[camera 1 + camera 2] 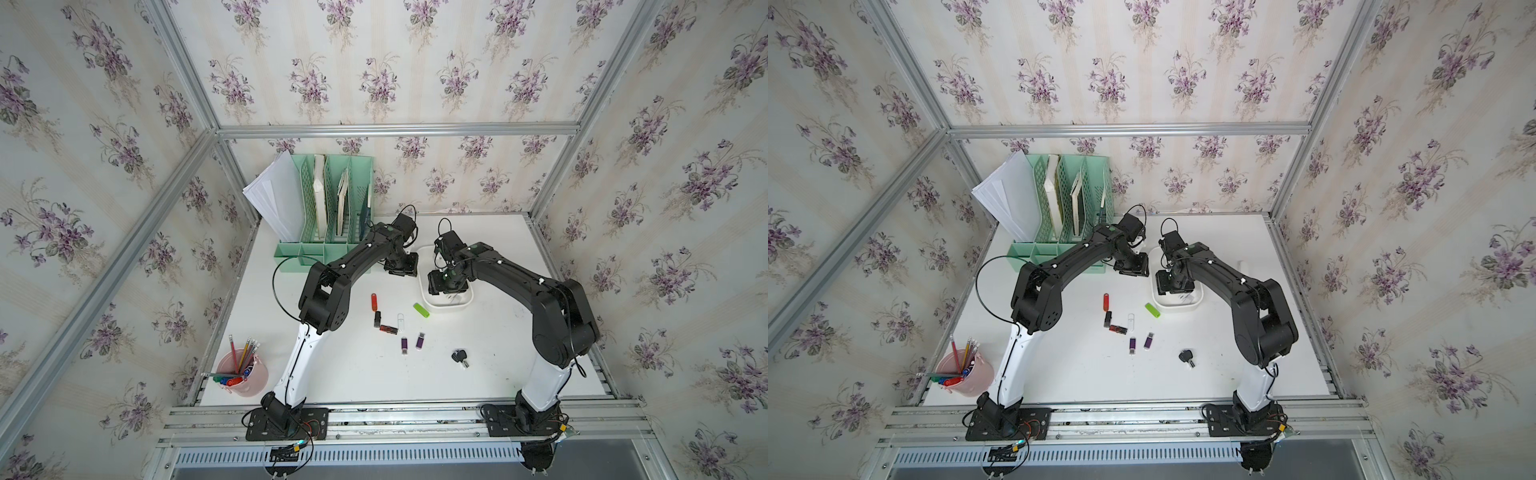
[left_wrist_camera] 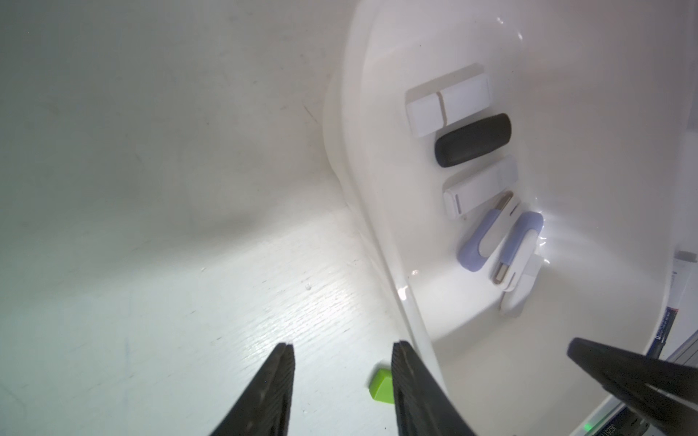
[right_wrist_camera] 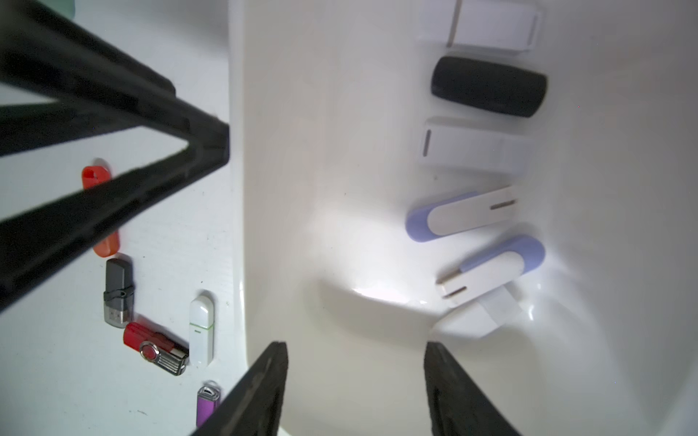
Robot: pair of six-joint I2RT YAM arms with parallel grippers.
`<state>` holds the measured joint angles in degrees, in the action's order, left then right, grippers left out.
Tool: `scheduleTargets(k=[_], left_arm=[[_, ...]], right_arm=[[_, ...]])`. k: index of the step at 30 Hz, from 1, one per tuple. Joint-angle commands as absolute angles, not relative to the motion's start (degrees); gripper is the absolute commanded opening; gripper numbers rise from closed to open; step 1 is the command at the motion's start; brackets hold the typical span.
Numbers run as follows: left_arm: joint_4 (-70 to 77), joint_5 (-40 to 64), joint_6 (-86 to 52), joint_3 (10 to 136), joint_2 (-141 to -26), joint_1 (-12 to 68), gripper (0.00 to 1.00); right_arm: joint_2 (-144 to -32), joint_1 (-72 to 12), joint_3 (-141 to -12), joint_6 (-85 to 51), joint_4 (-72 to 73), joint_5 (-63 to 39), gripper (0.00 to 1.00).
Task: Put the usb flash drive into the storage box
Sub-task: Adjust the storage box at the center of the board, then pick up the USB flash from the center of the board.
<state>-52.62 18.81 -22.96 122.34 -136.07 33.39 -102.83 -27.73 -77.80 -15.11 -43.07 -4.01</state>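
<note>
Reaching for the green flash drive [image 1: 421,310], which lies on the worktop [image 1: 353,374] just beside the storage box [image 1: 449,308], suits the left pincer [image 2: 343,344], apart and empty nearby. Grip its long sides. The right pincer [image 3: 355,345], apart and empty, hangs over the box.

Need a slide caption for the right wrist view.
Open right gripper over the storage box, several flash drives inside.

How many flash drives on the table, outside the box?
7: orange, black, red swivel and white clustered together; green beside the storage box; two purple nearer the robot. Some may be hidden.
</note>
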Motion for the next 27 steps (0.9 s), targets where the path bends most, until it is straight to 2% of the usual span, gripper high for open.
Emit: scheduleTargets(k=[1, 8, 12, 14, 20, 27], left_arm=[[-52.93, 20.96, -23.72, 122.74, -135.91, 34.40, 0.48], [-52.36, 22.77, -24.36, 122.26, -136.27, 36.39, 0.48], [-54.49, 18.96, -24.32, 121.69, -135.00, 36.29, 0.50], [-54.82, 17.60, -24.24, 118.07, -131.67, 34.91, 0.51], [-54.36, 12.36, -21.90, 99.02, -115.27, 29.27, 0.71], [-51.26, 10.54, -20.48, 84.91, -109.74, 27.07, 0.73]], right_arm=[[-100.08, -27.02, -78.21, -17.53, -43.86, 0.01, 0.64], [-95.02, -26.90, -78.03, -17.58, -46.02, 2.78, 0.65], [-92.18, -26.97, -76.37, -17.27, -46.06, 1.32, 0.65], [-90.05, -27.16, -74.55, -16.47, -44.71, -0.40, 0.65], [-87.00, -29.07, -71.94, -14.74, -43.44, -2.88, 0.66], [-88.97, -34.41, -71.04, -14.58, -41.86, -2.90, 0.66]])
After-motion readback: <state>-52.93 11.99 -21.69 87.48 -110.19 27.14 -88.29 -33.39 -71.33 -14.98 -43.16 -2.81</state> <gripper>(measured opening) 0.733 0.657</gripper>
